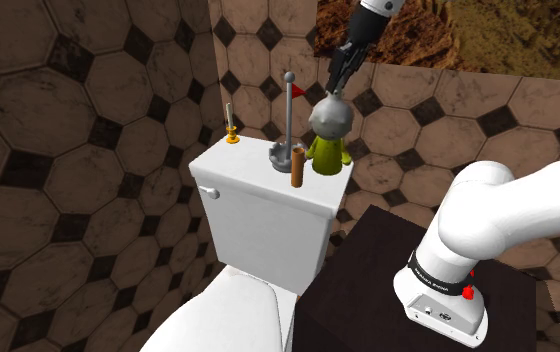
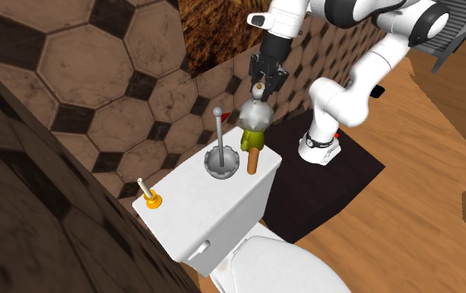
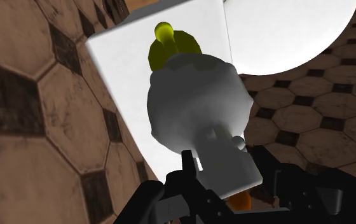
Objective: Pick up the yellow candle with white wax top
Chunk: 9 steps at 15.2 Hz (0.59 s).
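The candle (image 1: 328, 150) is a yellow-green body under a round grey-white top, upright on the white toilet tank (image 1: 253, 200) near the end closest to the arm. My black gripper (image 1: 338, 88) comes down from above onto its top. In the second exterior view the gripper (image 2: 260, 88) sits right over the candle (image 2: 253, 133). In the wrist view the pale knob on top of the candle (image 3: 196, 108) fills the gap between the fingers, so the gripper (image 3: 227, 191) is shut on it. The candle's base still looks level with the tank lid.
Beside the candle stand a brown cylinder (image 1: 296, 166), a grey brush with a red tag (image 1: 288, 120) and, at the tank's far end, a small orange candlestick (image 1: 231, 133). A tiled wall (image 1: 418, 130) rises just behind. The toilet bowl (image 1: 238, 315) lies below; the dark stand (image 1: 368, 280) is alongside.
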Motion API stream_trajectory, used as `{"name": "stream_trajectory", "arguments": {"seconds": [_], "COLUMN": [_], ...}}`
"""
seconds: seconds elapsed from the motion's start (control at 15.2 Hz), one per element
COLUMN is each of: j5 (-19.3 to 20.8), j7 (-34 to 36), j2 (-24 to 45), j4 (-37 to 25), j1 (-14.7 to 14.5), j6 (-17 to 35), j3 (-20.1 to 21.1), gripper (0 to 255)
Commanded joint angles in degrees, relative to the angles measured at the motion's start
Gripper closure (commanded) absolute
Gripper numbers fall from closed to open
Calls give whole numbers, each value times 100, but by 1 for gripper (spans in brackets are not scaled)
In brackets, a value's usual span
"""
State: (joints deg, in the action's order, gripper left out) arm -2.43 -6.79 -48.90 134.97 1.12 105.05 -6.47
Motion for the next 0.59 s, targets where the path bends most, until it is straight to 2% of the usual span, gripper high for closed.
{"name": "stream_trajectory", "arguments": {"seconds": [0.0, 0.4, 0.53], "j5": [-8, -20, -20], "j7": [24, 60, 61], "j2": [55, 244, 249], "j4": [-216, -804, -819], "j1": [-11, -34, -35], "j6": [-148, -545, -555], "j3": [15, 24, 24], "gripper": [255, 255, 255]}}
